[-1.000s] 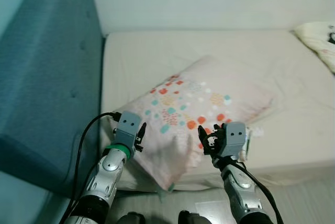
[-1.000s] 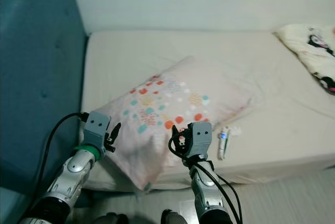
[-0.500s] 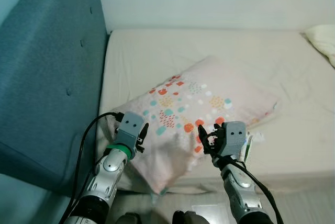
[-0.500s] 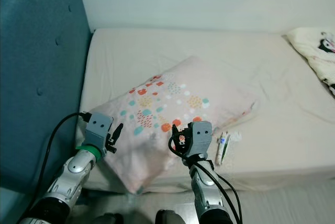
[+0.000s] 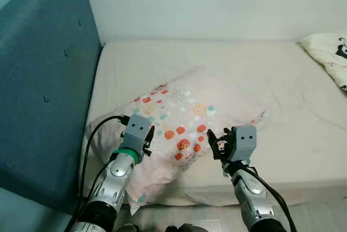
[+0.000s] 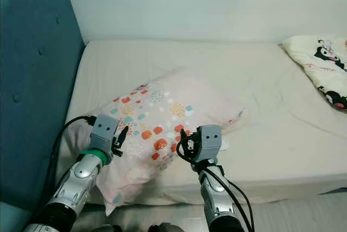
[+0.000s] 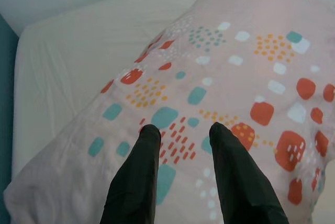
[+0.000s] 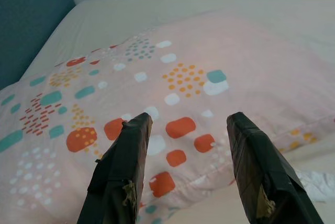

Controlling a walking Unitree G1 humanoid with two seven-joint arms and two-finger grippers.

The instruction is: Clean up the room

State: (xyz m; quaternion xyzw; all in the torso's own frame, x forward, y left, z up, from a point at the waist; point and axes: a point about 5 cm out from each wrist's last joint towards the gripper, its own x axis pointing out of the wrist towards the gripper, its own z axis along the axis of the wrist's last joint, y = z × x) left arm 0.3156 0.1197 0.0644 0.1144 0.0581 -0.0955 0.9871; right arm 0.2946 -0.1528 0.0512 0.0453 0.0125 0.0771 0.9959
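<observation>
Bed [image 5: 303, 134], pillow [image 5: 184, 118] overhanging edge

A wide bed with a cream fitted sheet [image 5: 162, 64] carries a pale pink pillow with red, teal and orange patches [image 5: 184, 118], lying diagonally near its front edge. Well beyond the pillow, at the far right corner, lies a white cartoon-print cushion [image 6: 320, 61].

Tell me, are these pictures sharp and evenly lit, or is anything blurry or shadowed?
Eye views: soft, even light, sharp, a faint shadow under the pillow at the bed edge. Left wrist view: the left pincer looks soft up close, the pillow print crisp. Right wrist view: the right pincer likewise, with no glare.
</observation>
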